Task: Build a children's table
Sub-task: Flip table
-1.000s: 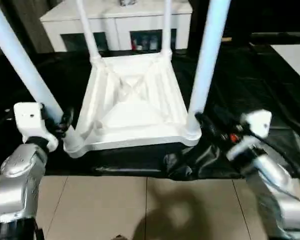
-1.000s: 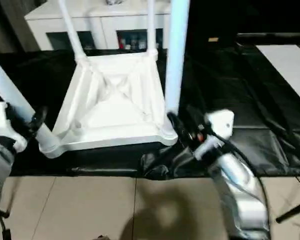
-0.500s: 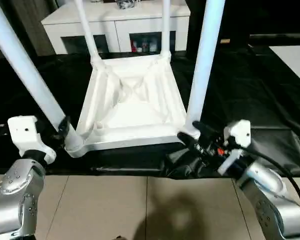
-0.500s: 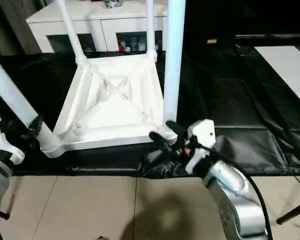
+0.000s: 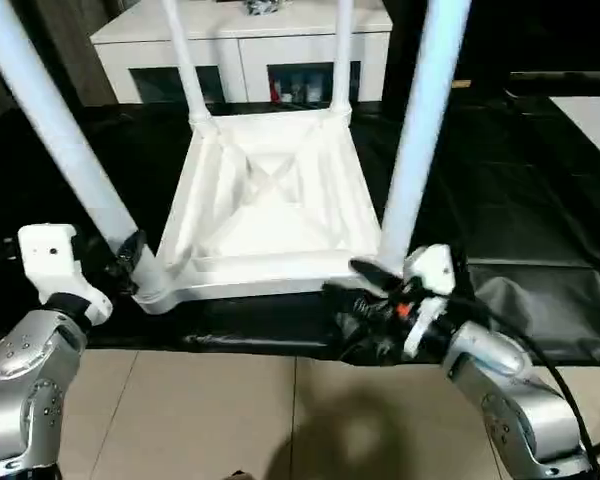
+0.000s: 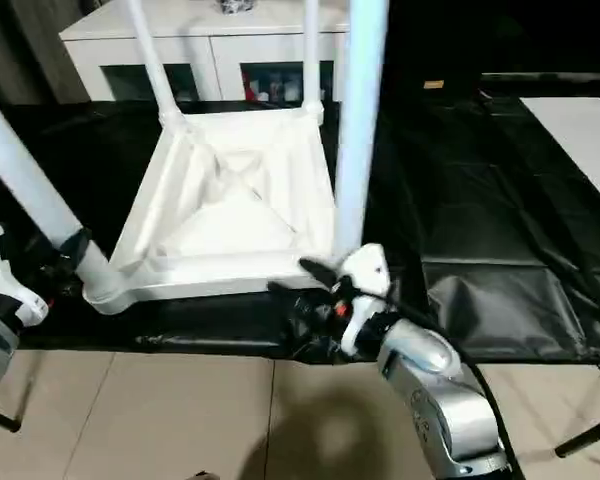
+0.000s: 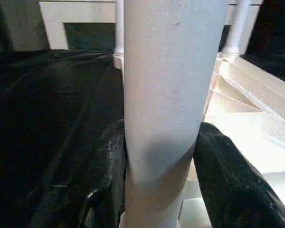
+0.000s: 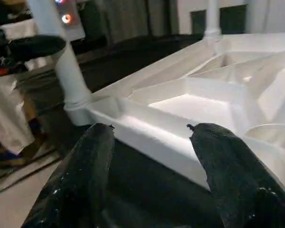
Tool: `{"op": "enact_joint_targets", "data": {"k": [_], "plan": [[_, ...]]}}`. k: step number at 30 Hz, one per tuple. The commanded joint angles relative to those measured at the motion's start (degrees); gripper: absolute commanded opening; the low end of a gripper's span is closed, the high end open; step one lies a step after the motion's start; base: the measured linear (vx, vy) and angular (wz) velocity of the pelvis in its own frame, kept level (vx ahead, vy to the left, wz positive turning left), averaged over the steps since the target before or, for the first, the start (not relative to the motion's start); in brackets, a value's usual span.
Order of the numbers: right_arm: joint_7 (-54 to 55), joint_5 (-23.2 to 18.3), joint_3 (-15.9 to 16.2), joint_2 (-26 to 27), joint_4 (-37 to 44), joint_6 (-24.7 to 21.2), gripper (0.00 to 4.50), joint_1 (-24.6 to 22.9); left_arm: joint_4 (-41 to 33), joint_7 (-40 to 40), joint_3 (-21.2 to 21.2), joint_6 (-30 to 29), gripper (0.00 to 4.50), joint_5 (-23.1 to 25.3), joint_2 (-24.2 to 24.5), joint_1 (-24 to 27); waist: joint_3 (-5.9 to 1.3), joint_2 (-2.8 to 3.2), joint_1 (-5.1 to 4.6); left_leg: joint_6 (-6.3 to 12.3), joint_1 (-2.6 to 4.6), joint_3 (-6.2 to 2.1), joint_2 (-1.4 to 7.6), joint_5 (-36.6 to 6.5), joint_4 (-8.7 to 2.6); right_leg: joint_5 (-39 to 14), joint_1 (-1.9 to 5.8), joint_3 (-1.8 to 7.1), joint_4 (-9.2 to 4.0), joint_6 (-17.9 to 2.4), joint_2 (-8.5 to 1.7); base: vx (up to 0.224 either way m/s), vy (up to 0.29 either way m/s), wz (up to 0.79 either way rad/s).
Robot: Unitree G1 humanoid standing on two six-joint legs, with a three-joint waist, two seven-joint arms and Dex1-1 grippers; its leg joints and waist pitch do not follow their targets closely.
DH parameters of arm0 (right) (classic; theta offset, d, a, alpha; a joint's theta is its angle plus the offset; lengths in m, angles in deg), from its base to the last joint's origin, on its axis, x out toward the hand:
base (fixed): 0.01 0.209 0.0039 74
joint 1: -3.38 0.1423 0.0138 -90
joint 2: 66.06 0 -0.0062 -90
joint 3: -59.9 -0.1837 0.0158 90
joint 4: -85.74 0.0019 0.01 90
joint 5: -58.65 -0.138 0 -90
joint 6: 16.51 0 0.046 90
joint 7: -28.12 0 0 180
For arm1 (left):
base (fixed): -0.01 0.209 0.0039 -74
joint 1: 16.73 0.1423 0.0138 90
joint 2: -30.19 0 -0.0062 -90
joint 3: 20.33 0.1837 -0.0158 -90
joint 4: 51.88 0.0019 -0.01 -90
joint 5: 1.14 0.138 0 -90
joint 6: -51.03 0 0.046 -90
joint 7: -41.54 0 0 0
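Clearly the tabletop (image 5: 270,215) lies upside down on the black sheet (image 5: 540,200) so its ribbed underside and corner sockets face up, which lets the legs stand straight out of it. All four legs are planted in their corners, two at the far edge by the cabinet (image 5: 240,50) and two on the side nearest the robot.

The left gripper (image 7: 156,156) has its two black fingers on either side of the near left leg (image 5: 65,150), low down just above the socket. From the wrist camera the fingers look to be touching the tube on both sides, so I'd call it clamped on that leg, probably to twist it tighter or to check that it sits firm.

The right gripper (image 8: 149,142) stands with its fingers apart and nothing between them. It hovers just off the front edge of the tabletop, beside the near right leg (image 5: 420,120), pointing along the rim toward the left corner. My guess is it's keeping clear of the top while the other arm works the leg.

With every leg seated, the build looks nearly finished; turning the table upright seems to be what's left.
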Motion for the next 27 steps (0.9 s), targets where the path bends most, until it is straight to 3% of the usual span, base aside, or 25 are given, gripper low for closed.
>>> {"op": "enact_joint_targets", "data": {"k": [1, 3, 7, 9, 12, 17, 20, 26, 27], "plan": [[0.6, 0.6, -0.1, 0.1, 0.8, -0.3, 2.92, 0.5, -0.6, -0.1, 0.9, -2.3, 1.9, -0.9, 0.0, -0.6, -3.15, 0.16, -0.1, -0.05, 0.51, 0.01, 0.46, -15.5, -4.56, -11.6, 2.15, 2.08, -4.79, -7.9, -2.04, 0.0, 0.0, 0.0], [2.0, 0.8, -0.6, 0.4, 0.1, -0.7, 2.92, 1.0, -1.1, 0.7, 0.6, -3.4, 1.9, -1.6, -0.6, -1.0, -3.04, 0.09, -0.1, -0.21, 0.54, -0.03, 0.44, -16.3, -4.64, -13.4, 2.14, 2.06, -4.96, -7.5, -2.07, 0.0, 0.0, 0.0], [8.1, 3.1, -1.7, 2.4, -3.8, -2.9, 2.92, 2.3, -2.2, 5.2, -2.4, -6.1, 1.89, -7.9, -6.8, -3.8, -2.87, -0.07, -0.05, -0.97, 0.9, 0.22, 0.27, -17.4, -4.53, -16.9, 1.75, 2.12, -5.33, -7.7, -2.06, 0.0, 0.0, 0.0], [10.3, 3.2, -2.6, 3.6, -4.9, -3.1, 2.92, 2.6, -2.5, 6.3, -3.1, -5.3, 1.89, -11.6, -10.1, -4.8, -2.9, -0.47, 0.02, -0.85, 0.7, 0.21, 0.35, -17.4, -4.59, -18.1, 1.86, 2.16, -5.54, -7.0, -2.16, 0.0, 0.0, 0.0], [12.2, 3.6, -3.1, 4.7, -6.0, -3.5, 2.92, 3.0, -2.1, 5.3, -3.0, -3.2, 1.89, -14.4, -13.5, -5.0, -2.97, -0.46, 0.18, -0.62, 0.48, 0.14, 0.33, -16.3, -4.6, -18.3, 1.87, 2.12, -5.63, -5.9, -2.14, 0.0, 0.0, 0.0], [13.9, 2.9, -3.3, 6.2, -6.7, -5.0, 2.92, 3.6, -2.1, 3.9, -2.3, -3.0, 1.89, -15.1, -16.7, -4.3, -3.27, -0.47, 0.55, -0.34, 0.18, 0.21, 0.32, -12.9, -4.34, -14.1, 2.06, 2.14, -5.24, -5.9, -2.02, 0.0, 0.0, 0.0], [15.5, 1.4, -4.7, 8.3, -7.4, -5.7, 2.92, 4.5, -2.2, 3.5, -1.6, -2.9, 1.89, -15.3, -17.9, -4.2, -3.41, -0.17, 0.53, -0.24, 0.18, 0.22, 0.32, -12.1, -4.24, -11.8, 2.1, 2.11, -4.95, -6.5, -2.04, 0.0, 0.0, 0.0], [16.8, -1.4, -6.9, 11.5, -9.5, -6.2, 3.41, 6.3, -2.1, 3.2, -1.4, -3.1, 1.89, -15.4, -18.4, -4.4, -3.5, 0.0, 0.37, -0.28, 0.17, 0.16, 0.34, -11.1, -4.23, -8.8, 2.35, 1.99, -4.69, -6.7, -1.95, 0.0, 0.0, 0.0], [18.4, -4.0, -9.7, 14.4, -12.7, -6.2, 3.58, 8.7, -1.8, 2.9, -1.2, -3.1, 1.89, -15.2, -18.1, -4.6, -3.49, 0.53, 0.34, -0.44, 0.2, 0.1, 0.35, -11.3, -4.26, -8.7, 2.35, 1.98, -4.59, -6.8, -2.02, 0.0, 0.0, 0.0]]}}
